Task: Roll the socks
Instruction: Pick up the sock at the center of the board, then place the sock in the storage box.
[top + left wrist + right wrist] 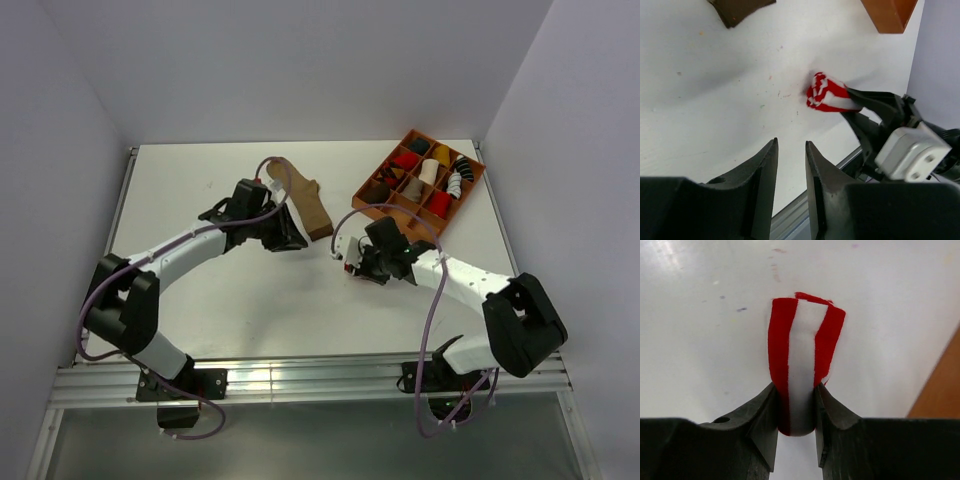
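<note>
Right gripper [796, 392] is clamped on the striped sock [802, 335], which is already a tight roll. The jaws pinch it near one end so the layers can't spring open, and the free end sticks out past the fingertips over the counter [200, 180]; can't tell if it touches. It sits just in front of the tray [888, 12], near its front edge, not above it. My read: it's held that way ready to drop into a compartment, since the tray already holds other rolls [431, 172] in red, black, white and yellow. Can't tell which slots are free. Left gripper [791, 145] is empty, jaws parted by only a narrow slit, over bare counter and pointing towards the striped roll. It looks to be standing clear so the right arm alone carries the roll. Tan sock [310, 205] lies flat and unrolled towards the back of the counter, just beside the left gripper and a short way from the striped roll, so the left arm is probably there because that's its next pick. Judgement: one sock rolled and in hand, one not started. Risk: soft fabric, so the roll may unwind on release; best to let go inside a slot whose walls hold it
</note>
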Motion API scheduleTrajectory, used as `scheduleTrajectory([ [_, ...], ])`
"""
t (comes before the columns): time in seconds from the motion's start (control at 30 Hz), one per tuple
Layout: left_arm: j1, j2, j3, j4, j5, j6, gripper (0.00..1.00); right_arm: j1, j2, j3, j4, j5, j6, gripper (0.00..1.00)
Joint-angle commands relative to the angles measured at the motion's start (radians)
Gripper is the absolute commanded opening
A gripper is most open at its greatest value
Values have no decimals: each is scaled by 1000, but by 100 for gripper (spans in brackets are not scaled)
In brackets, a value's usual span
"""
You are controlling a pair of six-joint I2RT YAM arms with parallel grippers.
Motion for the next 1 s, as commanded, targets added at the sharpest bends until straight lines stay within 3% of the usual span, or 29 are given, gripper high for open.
scheduleTrajectory([
  [0.0,26,-60,-6,-8,-5,20,34,-55,-37,95,-38,-42,18,0],
  [0.47,68,-97,-46,20,45,38,33,-282,87,371,-45,18,4,0],
  [0.67,87,-122,-59,17,51,46,33,-388,250,476,60,162,-21,0],
  [0.83,101,-134,-70,14,53,50,33,-407,357,469,183,317,-57,0],
  [0.97,109,-142,-78,11,55,52,33,-407,400,469,219,355,-68,0],
])
